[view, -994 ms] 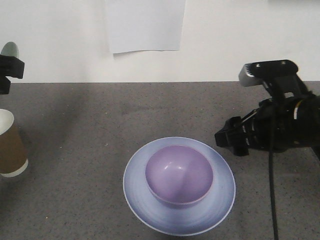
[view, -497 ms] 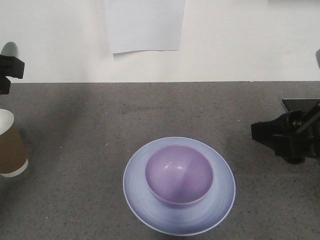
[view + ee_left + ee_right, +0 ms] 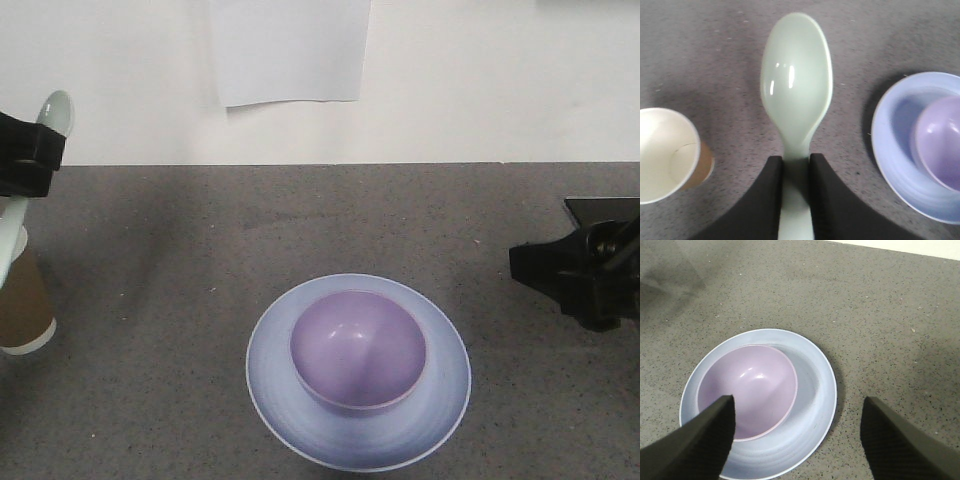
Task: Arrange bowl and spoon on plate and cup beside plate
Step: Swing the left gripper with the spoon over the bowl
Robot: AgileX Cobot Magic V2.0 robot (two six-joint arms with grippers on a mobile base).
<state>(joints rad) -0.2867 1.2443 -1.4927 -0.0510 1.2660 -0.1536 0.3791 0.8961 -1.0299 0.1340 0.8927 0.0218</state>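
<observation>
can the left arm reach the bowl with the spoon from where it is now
Probably yes. The left gripper holds the spoon near the cup; nothing stands between it and the empty bowl, and the right gripper sits off to the far side.

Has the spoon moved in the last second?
Yes. In the front view the spoon, held in the left gripper, has shifted right, further into frame, toward the paper on the wall.

The cup (image 3: 22, 305) was cut off by the left edge in the front view, and the spoon (image 3: 55, 112) hid some of its rim. The plate (image 3: 890, 145) and bowl (image 3: 940, 140) (left wrist view) ran off the right side.
</observation>
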